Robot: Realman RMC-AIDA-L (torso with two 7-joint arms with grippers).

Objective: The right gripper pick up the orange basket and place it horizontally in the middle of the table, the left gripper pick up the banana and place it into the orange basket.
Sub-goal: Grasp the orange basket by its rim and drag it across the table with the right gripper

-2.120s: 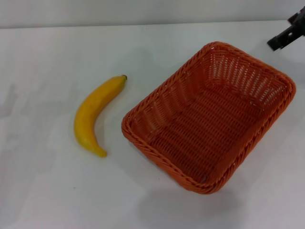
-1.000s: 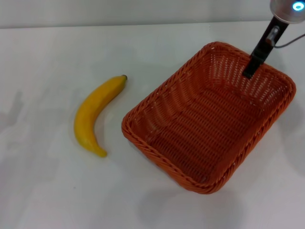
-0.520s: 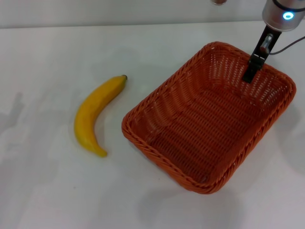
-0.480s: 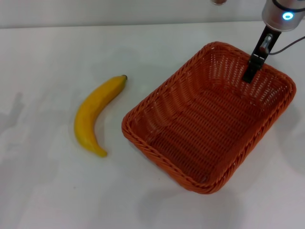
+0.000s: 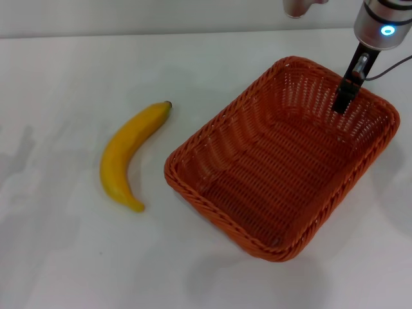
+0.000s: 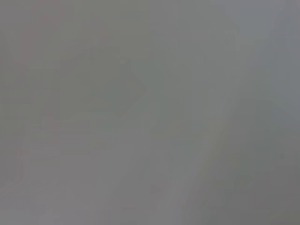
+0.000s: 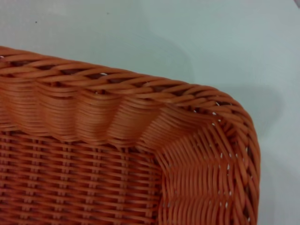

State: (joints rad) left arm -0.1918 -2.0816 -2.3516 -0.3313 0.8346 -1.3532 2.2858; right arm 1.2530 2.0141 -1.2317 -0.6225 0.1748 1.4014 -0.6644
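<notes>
The orange basket lies at an angle on the right half of the white table, and nothing is in it. My right gripper hangs from its silver wrist with the blue ring light and reaches down just inside the basket's far wall, near the far right corner. The right wrist view looks closely at that braided corner of the orange basket, with bare table beyond it. The banana lies on the table left of the basket, stem tip pointing away from me. My left gripper is out of view.
A grey rounded part pokes in at the head view's top edge, behind the basket. White tabletop stretches to the left of the banana and along the front edge. The left wrist view shows only a flat grey field.
The right gripper came in from the right edge and lowered to the basket's far wall. In the last half second it shifted slightly right. Basket and banana have not moved.
</notes>
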